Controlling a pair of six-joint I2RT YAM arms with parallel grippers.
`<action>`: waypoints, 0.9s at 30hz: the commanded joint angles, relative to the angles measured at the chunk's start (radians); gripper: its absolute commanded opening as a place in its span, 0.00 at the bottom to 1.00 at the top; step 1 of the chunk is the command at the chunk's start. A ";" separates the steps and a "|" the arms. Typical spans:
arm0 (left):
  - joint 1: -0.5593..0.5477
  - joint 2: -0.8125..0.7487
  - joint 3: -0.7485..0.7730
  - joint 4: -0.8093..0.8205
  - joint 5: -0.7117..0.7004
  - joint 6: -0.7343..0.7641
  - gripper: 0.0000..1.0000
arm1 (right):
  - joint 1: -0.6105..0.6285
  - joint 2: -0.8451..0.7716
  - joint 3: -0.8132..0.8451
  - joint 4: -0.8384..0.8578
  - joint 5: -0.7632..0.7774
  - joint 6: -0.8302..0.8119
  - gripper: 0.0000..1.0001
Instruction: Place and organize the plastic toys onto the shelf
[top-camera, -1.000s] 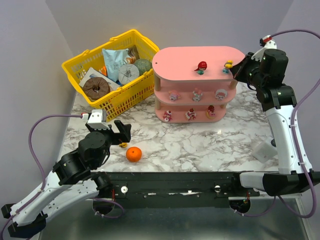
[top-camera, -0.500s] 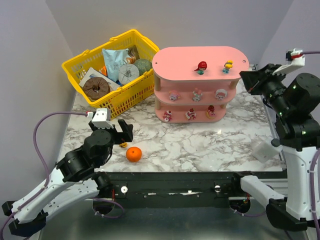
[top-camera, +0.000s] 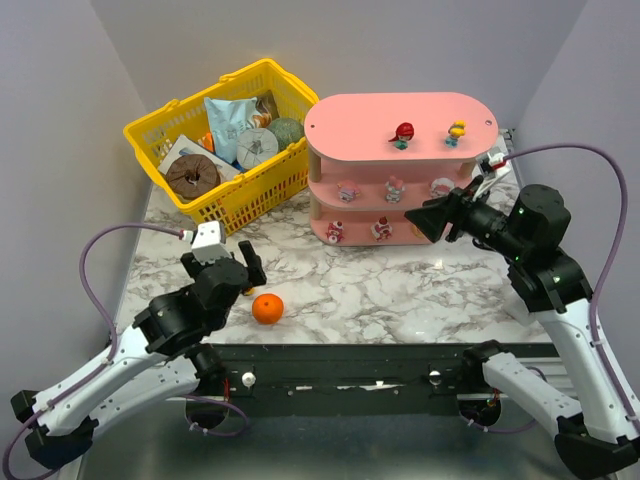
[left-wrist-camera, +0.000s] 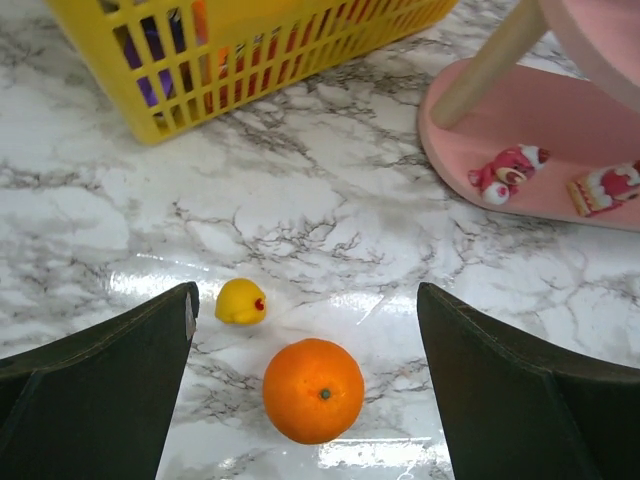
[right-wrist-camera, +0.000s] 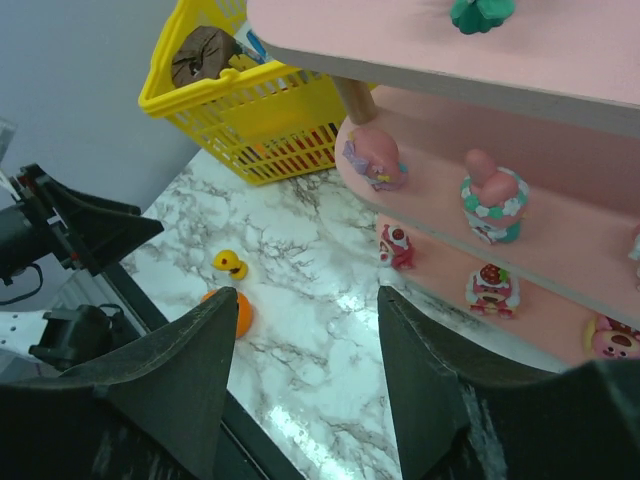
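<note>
The pink shelf (top-camera: 400, 112) stands at the back right. Two plastic toys (top-camera: 403, 134) stand on its top board, three on the middle tier (top-camera: 394, 189), and more on the bottom tier (top-camera: 381, 229). A yellow duck toy (left-wrist-camera: 241, 301) lies on the marble beside the orange ball (left-wrist-camera: 313, 390). My left gripper (left-wrist-camera: 305, 295) hovers over both, open and empty. The right gripper (top-camera: 420, 218) hangs in front of the shelf's lower tiers (right-wrist-camera: 492, 290), pointing left, open with nothing between its fingers (right-wrist-camera: 200, 360).
A yellow mesh basket (top-camera: 170, 118) with packaged goods sits at the back left, close to the shelf's left end. The black base rail (top-camera: 350, 360) runs along the near table edge. Grey walls close in on the sides.
The right arm swung away from the top board's right end, down in front of the lower tiers, and its jaws opened; the yellow-blue toy stays on top. The left gripper moved lower.
</note>
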 joint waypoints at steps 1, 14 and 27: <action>0.005 0.028 -0.069 -0.112 -0.135 -0.240 0.99 | 0.014 -0.014 -0.070 0.086 0.000 0.017 0.68; 0.005 0.060 -0.295 0.058 -0.183 -0.455 0.91 | 0.013 -0.115 -0.173 0.052 -0.003 -0.002 0.79; 0.093 0.151 -0.410 0.285 -0.161 -0.442 0.75 | 0.011 -0.138 -0.216 0.049 0.006 0.021 0.80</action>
